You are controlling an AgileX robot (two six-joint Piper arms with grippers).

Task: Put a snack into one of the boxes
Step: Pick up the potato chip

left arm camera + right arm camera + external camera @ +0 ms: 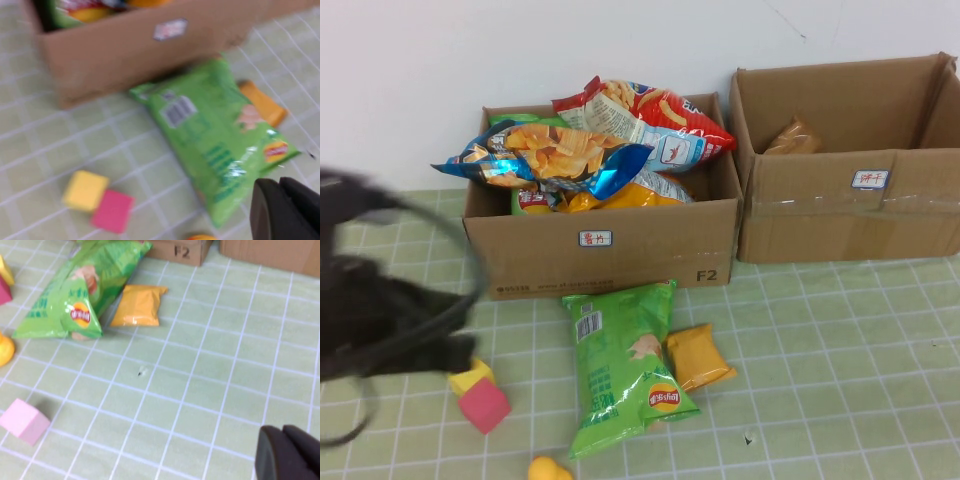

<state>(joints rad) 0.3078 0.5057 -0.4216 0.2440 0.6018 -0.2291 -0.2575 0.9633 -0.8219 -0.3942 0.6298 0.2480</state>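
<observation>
Your green chip bag (620, 365) lies flat near the table's middle, just before the full box (605, 245), free to grab. Left gripper (280, 210) hovers beside it at the left edge, jaws clenched; right gripper (287, 452) waits likewise clenched over bare table.

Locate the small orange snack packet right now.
High view: the small orange packet lies flat on the table, touching the right edge of the green chip bag, in front of the left box.

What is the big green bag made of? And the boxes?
Green bag: probably thin glossy plastic film; it crinkles and glints. Boxes: matte brown cardboard, with folded flaps. Left end effector hangs beside the bag; right end effector hangs over bare tablecloth.
</observation>
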